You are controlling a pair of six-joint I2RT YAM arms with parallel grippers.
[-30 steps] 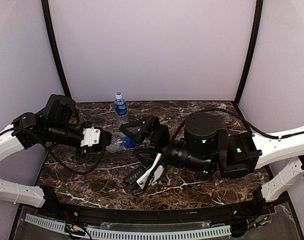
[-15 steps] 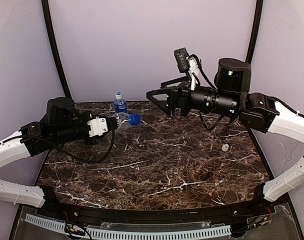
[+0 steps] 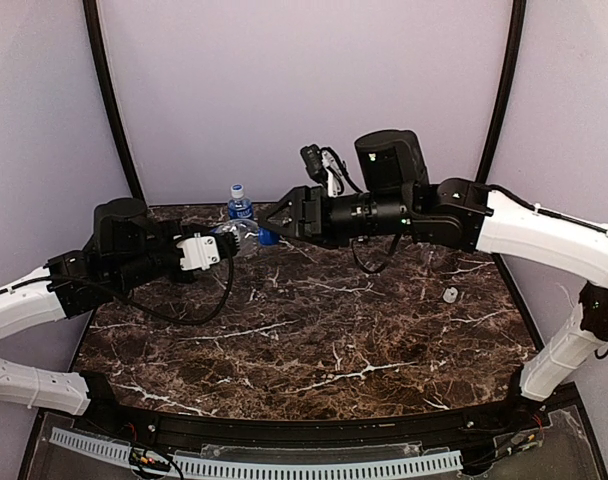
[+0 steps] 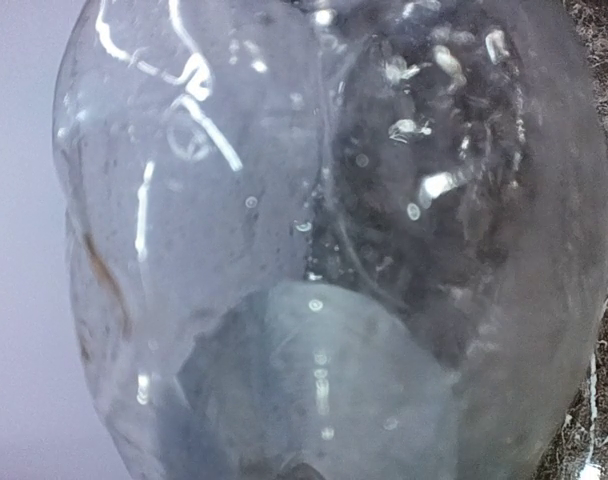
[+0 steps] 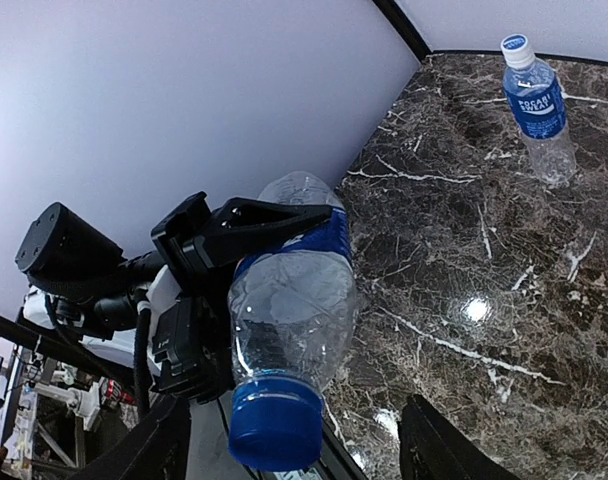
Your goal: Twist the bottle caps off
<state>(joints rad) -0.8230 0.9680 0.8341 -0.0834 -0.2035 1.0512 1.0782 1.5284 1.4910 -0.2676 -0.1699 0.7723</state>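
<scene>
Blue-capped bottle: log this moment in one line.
left gripper: shut on bottle | right gripper: open around blue cap | blue cap: on

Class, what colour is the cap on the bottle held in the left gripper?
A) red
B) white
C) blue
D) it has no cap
C: the clear bottle clamped in the left gripper ends in a blue cap, seen plainly in the right wrist view.

Soft, even light from overhead; a bright glint on the glossy tabletop, and the clear bottle looms blurry up close.
</scene>
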